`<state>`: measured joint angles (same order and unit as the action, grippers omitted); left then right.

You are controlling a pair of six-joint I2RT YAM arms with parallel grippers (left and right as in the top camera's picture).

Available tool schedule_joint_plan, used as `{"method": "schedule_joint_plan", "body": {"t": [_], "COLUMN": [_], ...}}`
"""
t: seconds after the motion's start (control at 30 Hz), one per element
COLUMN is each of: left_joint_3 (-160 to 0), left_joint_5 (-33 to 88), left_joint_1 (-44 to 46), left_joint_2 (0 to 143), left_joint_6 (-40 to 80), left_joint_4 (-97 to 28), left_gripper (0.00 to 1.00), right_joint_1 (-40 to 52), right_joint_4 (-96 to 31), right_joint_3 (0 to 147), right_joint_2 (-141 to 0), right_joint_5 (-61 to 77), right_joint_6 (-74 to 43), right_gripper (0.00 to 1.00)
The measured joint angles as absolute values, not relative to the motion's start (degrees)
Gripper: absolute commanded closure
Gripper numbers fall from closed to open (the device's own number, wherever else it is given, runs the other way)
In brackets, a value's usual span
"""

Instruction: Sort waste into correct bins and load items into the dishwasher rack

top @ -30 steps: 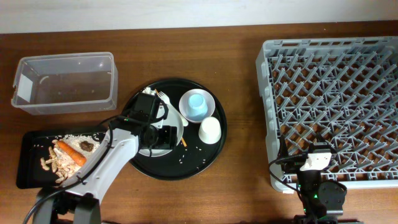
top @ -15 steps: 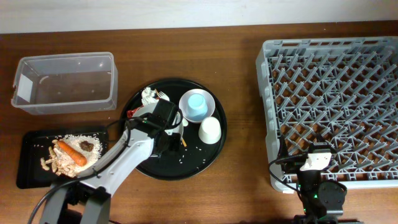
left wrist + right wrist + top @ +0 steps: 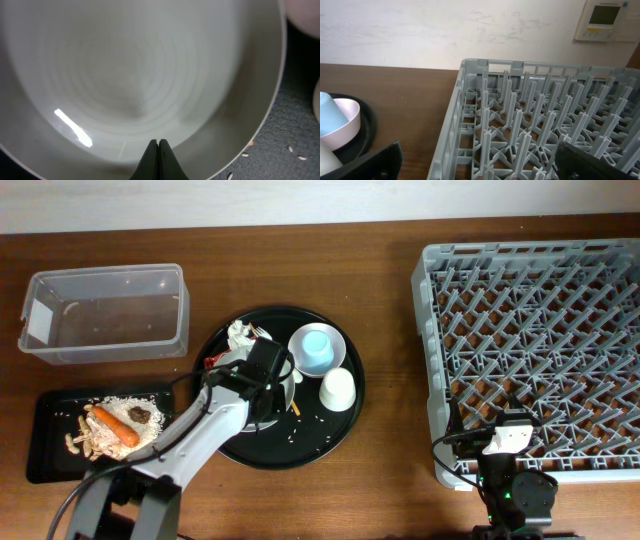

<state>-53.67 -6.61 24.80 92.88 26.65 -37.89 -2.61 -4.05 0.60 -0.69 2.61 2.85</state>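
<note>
A: Logging the left end effector [image 3: 158, 146]: tips pressed together, no gap, low over the near rim of the pale grey plate [image 3: 140, 85]. Cannot tell whether the rim is pinched.

B: Plate location?

A: On the round black tray [image 3: 300, 450], mid-bench. Just right of it are the white bowl [image 3: 341, 340], with the blue cup [image 3: 316, 348] inside, and the white cup [image 3: 338, 388]. Crumpled tissue [image 3: 240, 333] at the tray's far-left rim.

B: Right side?

A: Right end effector [image 3: 477, 155] spread wide, holding nothing, at the near edge of the bench [image 3: 390, 470], beside the grey rack [image 3: 540, 350]. Rack sits at the right edge.

B: Bins?

A: Clear tub [image 3: 100, 320] toward the far-left corner. Black rectangular tray [image 3: 45, 450] toward the near-left corner, carrying rice [image 3: 125, 400], a carrot [image 3: 115, 425] and beige strips [image 3: 88, 442].
</note>
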Motion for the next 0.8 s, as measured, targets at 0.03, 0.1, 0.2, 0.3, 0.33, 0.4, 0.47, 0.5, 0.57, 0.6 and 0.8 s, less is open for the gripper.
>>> {"method": "schedule_joint_plan", "body": {"t": [0.03,0.1,0.2,0.3,0.33,0.4,0.47,0.5,0.57,0.6,0.8], "left_joint_3": [-53.7,-53.7,-53.5,-53.5,-53.5,-53.5,-53.5,-53.5,-53.5,-53.5,-53.5], "left_joint_5": [-6.1,-4.6,-2.0,0.3,1.0,2.5,4.0,4.4,5.0,5.0,7.6], "left_joint_1": [24.8,24.8,24.8,24.8,24.8,24.8,24.8,24.8,24.9,24.9,28.3], "left_joint_2": [93.6,95.4,97.0,97.0,97.0,97.0,97.0,97.0,97.0,97.0,97.0], "left_joint_6": [26.7,26.7,26.9,26.9,26.9,26.9,26.9,26.9,26.9,26.9,26.9], "left_joint_4": [-37.9,-37.9,-38.1,-38.3,-38.6,-40.0,-41.3,-41.8,-43.1,-43.3,-45.9], "left_gripper": [0.99,0.99,0.99,0.99,0.99,0.99,0.99,0.99,0.99,0.99,0.99], "right_joint_1": [-2.6,-2.6,-2.6,-2.6,-2.6,-2.6,-2.6,-2.6,-2.6,-2.6,-2.6], "right_joint_4": [-4.1,-4.1,-4.1,-4.1,-4.1,-4.1,-4.1,-4.1,-4.1,-4.1,-4.1], "right_joint_3": [0.6,0.6,0.6,0.6,0.6,0.6,0.6,0.6,0.6,0.6,0.6], "right_joint_2": [-0.7,-0.7,-0.7,-0.7,-0.7,-0.7,-0.7,-0.7,-0.7,-0.7,-0.7], "right_joint_5": [2.6,2.6,2.6,2.6,2.6,2.6,2.6,2.6,2.6,2.6,2.6], "right_joint_6": [2.8,2.9,2.8,2.8,2.8,2.8,2.8,2.8,2.8,2.8,2.8], "right_gripper": [0.01,0.01,0.01,0.02,0.01,0.01,0.01,0.01,0.01,0.01,0.01]}}
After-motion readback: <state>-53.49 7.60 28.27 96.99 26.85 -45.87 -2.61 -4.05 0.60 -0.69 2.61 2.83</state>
